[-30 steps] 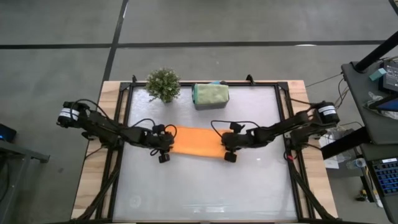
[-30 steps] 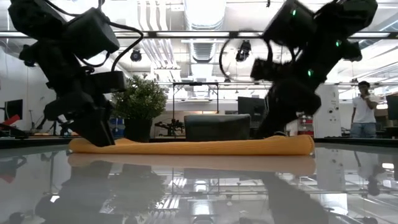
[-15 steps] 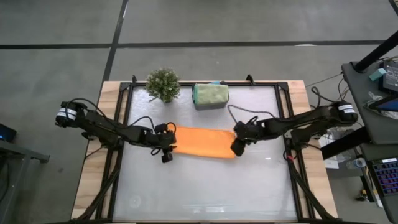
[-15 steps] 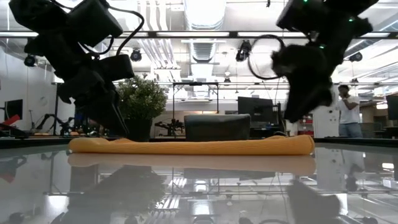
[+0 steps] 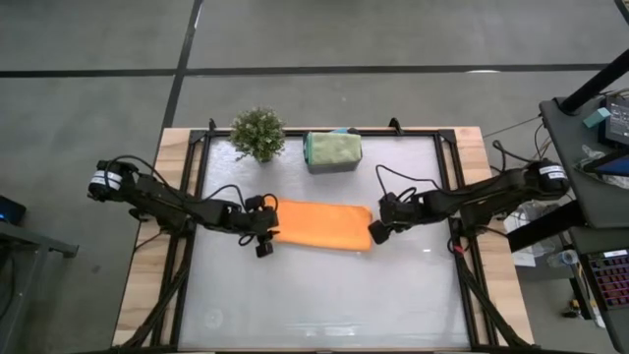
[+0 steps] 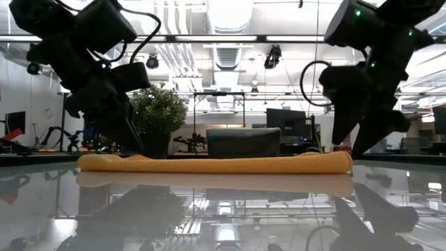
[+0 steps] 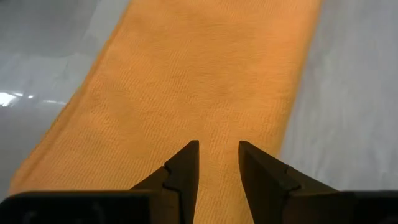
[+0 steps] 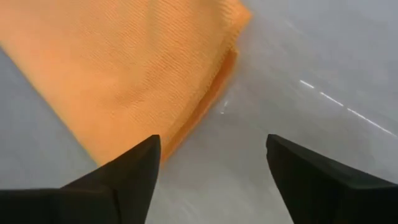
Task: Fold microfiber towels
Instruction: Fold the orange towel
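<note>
One orange towel (image 5: 322, 225) is lying folded mid-table. Left gripper (image 5: 261, 234) is hovering over its left end, fingers narrowly parted, holding nothing; right gripper (image 5: 376, 229) is gaping beside its right end. Risk: a dragging finger snagging and unfolding the layers.

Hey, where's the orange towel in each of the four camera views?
High view: orange towel mid-table, between both arms.
Low view: long flat strip across the middle.
Left wrist view: fills most of the picture.
Right wrist view: upper left.
Shared landmark: potted plant, also in the low view.
</note>
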You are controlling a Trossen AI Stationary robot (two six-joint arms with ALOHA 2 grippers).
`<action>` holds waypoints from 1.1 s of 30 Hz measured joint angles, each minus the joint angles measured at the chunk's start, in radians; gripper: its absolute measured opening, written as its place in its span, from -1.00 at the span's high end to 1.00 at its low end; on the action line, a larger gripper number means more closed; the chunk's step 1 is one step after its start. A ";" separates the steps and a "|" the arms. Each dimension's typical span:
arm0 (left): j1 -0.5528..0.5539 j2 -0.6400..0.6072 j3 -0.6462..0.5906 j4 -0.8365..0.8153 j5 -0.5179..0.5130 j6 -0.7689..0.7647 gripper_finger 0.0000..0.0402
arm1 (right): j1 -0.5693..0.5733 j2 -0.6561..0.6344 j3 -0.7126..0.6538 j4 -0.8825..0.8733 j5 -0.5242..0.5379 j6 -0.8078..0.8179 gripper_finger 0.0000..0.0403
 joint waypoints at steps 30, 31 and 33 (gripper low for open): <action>0.000 0.011 -0.002 0.055 -0.078 0.011 0.51 | -0.012 0.234 -0.066 0.544 0.009 -0.189 0.24; 0.000 0.011 -0.002 0.059 -0.080 0.011 0.51 | -0.012 0.234 -0.066 0.544 0.010 -0.192 0.29; 0.000 0.011 -0.002 0.059 -0.082 0.011 0.51 | -0.012 0.234 -0.063 0.546 0.011 -0.197 0.40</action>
